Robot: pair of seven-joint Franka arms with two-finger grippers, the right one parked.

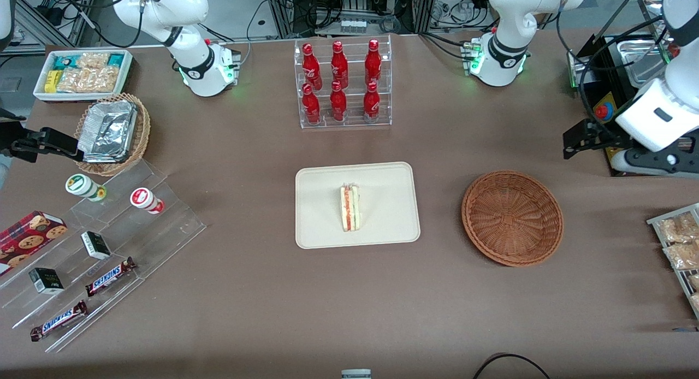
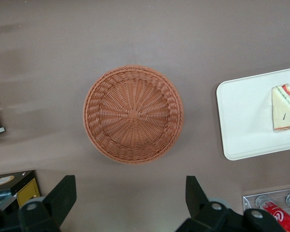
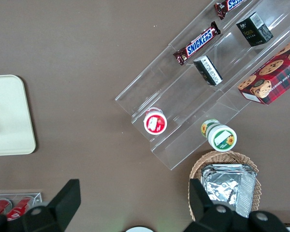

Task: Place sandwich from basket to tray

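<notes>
The brown table [image 1: 262,291] carries everything. The stepped clear display stand [image 1: 104,248], toward the parked arm's end and near the front camera, holds two Snickers bars [image 1: 111,276], small dark boxes [image 1: 95,244], a cookie box [image 1: 30,234] and two capped cups [image 1: 146,200]. The clear rack [image 1: 343,84] of six red bottles [image 1: 338,65] stands farther from the front camera than the tray. The tray [image 1: 382,182] lies flat at the table's middle, cream, with a low rim. The basket [image 1: 512,218] sits beside the tray toward the working arm's end, apart from it, with nothing inside; the left wrist view looks straight down into its bare weave [image 2: 133,114]. A tan wicker basket [image 1: 139,136] with foil containers [image 1: 107,130] and a white box of snack packets [image 1: 82,73] sit toward the parked arm's end, farther from the camera than the stand. The gripper [image 1: 587,138] hangs above the table toward the working arm's end, farther from the front camera than the basket, off to one side of it and touching nothing; in the left wrist view its fingers [image 2: 62,195] are spread wide with nothing between them. The sandwich [image 1: 350,207] lies on the tray near its middle, filling layers showing, well apart from the basket.
</notes>
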